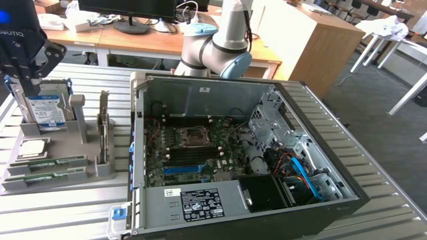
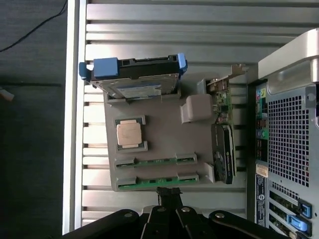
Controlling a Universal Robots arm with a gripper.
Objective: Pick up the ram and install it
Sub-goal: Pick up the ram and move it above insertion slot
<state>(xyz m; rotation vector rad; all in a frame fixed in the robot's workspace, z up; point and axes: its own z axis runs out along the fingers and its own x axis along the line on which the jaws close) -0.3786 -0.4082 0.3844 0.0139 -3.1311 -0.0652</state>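
Note:
Two ram sticks, slim green boards, lie edge-up in slots of a grey holder [image 1: 60, 187]; one ram stick [image 1: 48, 164] sits just behind the other [image 1: 47, 176]. In the wrist view the same two ram sticks [image 2: 154, 161] [image 2: 155, 182] run side by side along the holder's edge. My black gripper [image 1: 19, 75] hangs high at the exterior view's left, over the hard drive. Its fingertips [image 2: 169, 192] are pressed together and hold nothing. The open computer case [image 1: 143, 150] shows its motherboard [image 1: 193, 150] with a blue slot [image 1: 181, 169].
The holder also carries a blue-railed hard drive [image 2: 134, 79], a CPU [image 2: 130, 133] and an upright expansion card [image 1: 103, 130]. The case stands right beside the holder on a slatted metal table [image 1: 60, 220]. Desks and a monitor stand behind.

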